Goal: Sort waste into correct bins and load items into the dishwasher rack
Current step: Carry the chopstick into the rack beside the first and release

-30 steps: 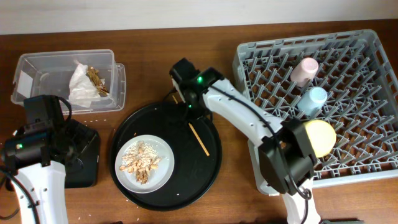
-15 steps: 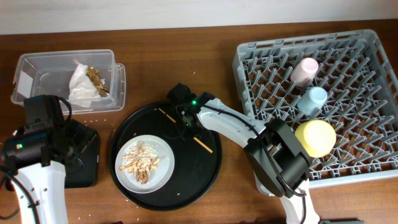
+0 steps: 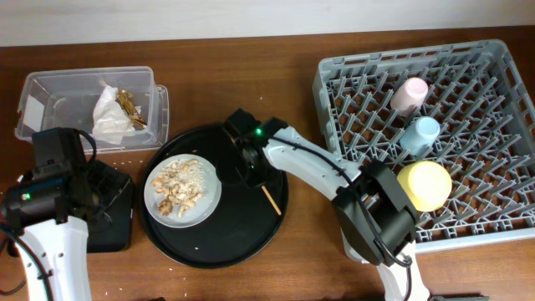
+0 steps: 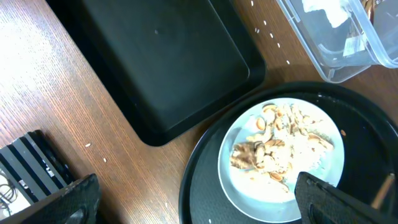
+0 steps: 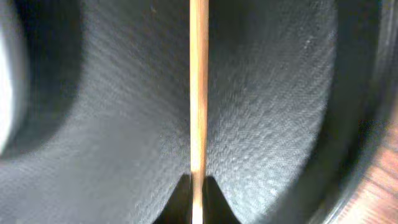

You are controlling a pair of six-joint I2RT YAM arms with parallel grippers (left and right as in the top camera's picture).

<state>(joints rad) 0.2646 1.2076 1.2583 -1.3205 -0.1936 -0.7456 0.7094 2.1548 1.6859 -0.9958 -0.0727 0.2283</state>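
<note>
Chopstick (image 5: 199, 93): single wooden stick, lying slantwise in the round black tray (image 3: 242, 236), right of the plate.
Right claw (image 5: 198, 188): clamped on the stick's middle.
Plate (image 3: 206, 211): in the same tray, left side, carrying the food scraps (image 3: 177, 186).
Left claw (image 4: 199, 205): fingers wide apart, holding nothing, above the shallow black tray (image 4: 155, 62).
Clear tub (image 3: 58, 92): far left; napkin (image 3: 107, 117) and brown wrapper (image 3: 129, 107) inside.
Rack (image 3: 485, 100): right end of the worktop (image 3: 251, 75); holds the pink cup (image 3: 410, 94), blue cup (image 3: 420, 134) and yellow bowl (image 3: 425, 186).
</note>
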